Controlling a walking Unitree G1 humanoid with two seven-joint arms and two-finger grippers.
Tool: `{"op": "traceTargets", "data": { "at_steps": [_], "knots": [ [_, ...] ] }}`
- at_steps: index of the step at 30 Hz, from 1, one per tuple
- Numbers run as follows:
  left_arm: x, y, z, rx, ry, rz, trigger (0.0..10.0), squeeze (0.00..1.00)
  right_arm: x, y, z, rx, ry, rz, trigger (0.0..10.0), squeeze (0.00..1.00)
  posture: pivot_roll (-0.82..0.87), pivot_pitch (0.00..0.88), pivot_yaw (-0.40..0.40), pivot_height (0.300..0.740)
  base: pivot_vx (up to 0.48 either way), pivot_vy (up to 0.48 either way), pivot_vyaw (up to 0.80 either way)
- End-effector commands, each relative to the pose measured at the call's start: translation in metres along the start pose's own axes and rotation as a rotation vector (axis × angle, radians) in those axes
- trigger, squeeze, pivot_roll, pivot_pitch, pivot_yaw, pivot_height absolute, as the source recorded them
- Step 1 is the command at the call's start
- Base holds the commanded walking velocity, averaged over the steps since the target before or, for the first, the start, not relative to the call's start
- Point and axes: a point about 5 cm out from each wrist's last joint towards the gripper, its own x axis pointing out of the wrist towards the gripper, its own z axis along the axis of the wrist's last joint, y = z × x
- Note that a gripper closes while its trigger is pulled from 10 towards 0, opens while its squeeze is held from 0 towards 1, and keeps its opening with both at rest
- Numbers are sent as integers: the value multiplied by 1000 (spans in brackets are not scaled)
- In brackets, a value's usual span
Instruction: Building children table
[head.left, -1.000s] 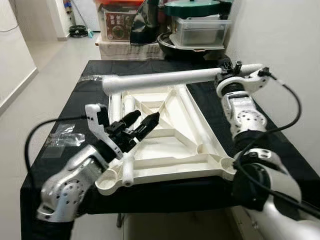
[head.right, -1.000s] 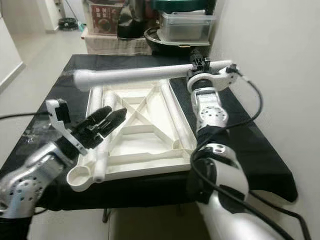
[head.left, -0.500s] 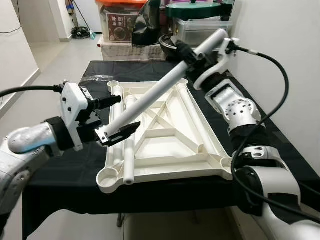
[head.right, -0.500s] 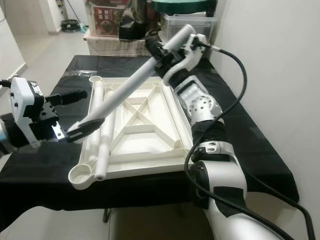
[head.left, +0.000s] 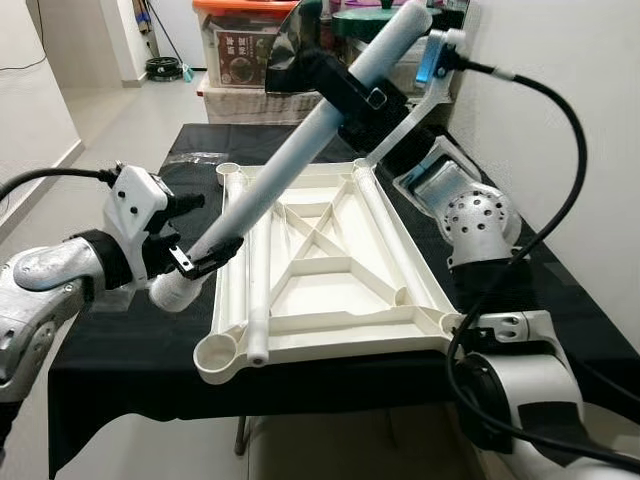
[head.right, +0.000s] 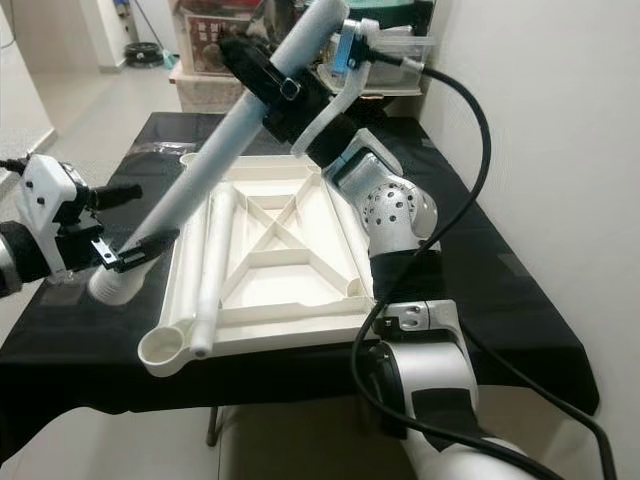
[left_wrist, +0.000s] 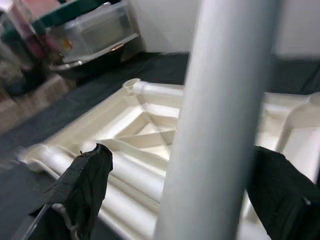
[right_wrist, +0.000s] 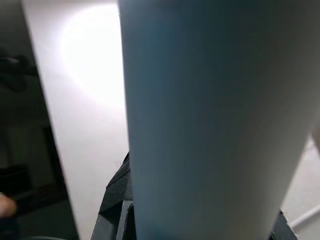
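Our arms are silver-grey metal shells, rounded at the joints. Right arm (head.left: 470, 215): a dimpled ball-like joint housing with small dark holes, then a black collar lower down, and a smooth pale segment below that. A thick black cable (head.left: 560, 190) loops from its wrist to the lower arm. Right claw (head.left: 345, 85): white bracket, black fingers, a blue-tinted patch on the mount. Left arm (head.left: 45, 285): same silver shell and a black ring at the wrist, with a thinner black cable (head.left: 50, 178) arcing off. Left claw (head.left: 190, 235): blocky white housing, two long black fingers (left_wrist: 82, 182).
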Motion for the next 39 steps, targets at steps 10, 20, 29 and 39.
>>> {"op": "traceTargets", "data": {
  "at_steps": [10,20,29,39],
  "knots": [
    [20,-32,-50,-174,108,-221,0,0,3,17,-7,27,-10,60,0,0,0,0,-20,740,0,0,0],
    [20,-32,-57,-153,133,-229,0,0,3,22,-9,28,-2,67,0,0,5,0,-18,740,0,0,0],
    [26,-30,-53,-159,94,-190,10000,0,2,23,-12,11,22,41,10000,1000,3,0,-23,740,0,0,0],
    [24,-23,-32,-168,-17,-157,10000,0,-32,12,-53,39,179,-11,10000,0,12,0,-35,740,0,0,0]
  ]
}}
